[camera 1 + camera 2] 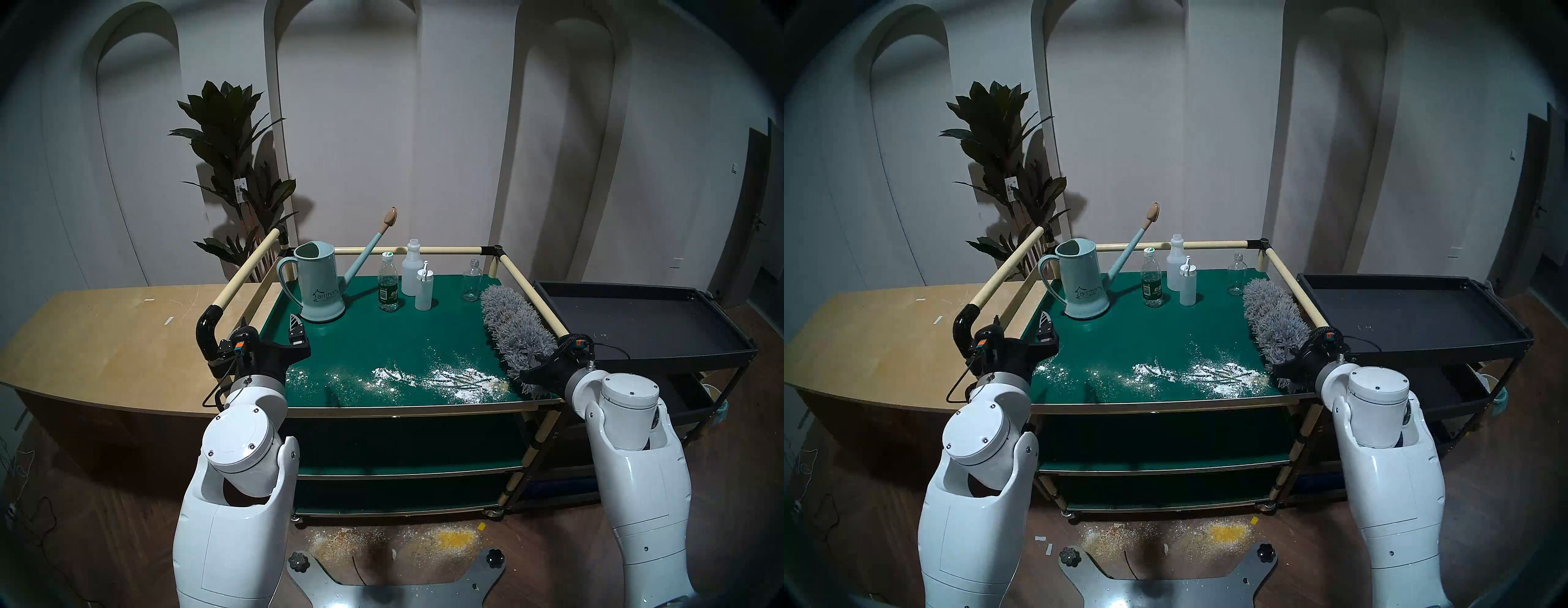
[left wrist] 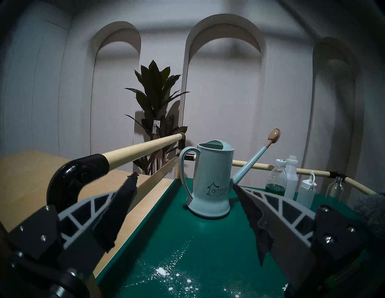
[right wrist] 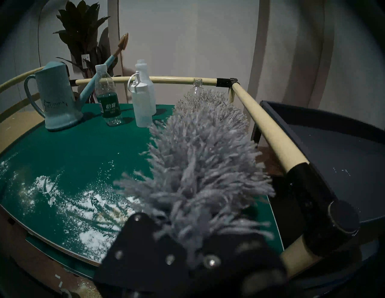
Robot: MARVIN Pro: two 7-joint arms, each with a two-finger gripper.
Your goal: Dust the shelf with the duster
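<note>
Shelf (image 1: 403,331) bears one duster (image 1: 509,327), four bottles, one watering can (image 1: 318,284).

Glossy white arm shells with small screws, silver wrist rings, black end effectors, orange connectors, thin black cables

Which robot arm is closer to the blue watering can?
Left. Its open end effector sits just in front of the watering can; the right end effector, holding the duster, is across the shelf.
</note>
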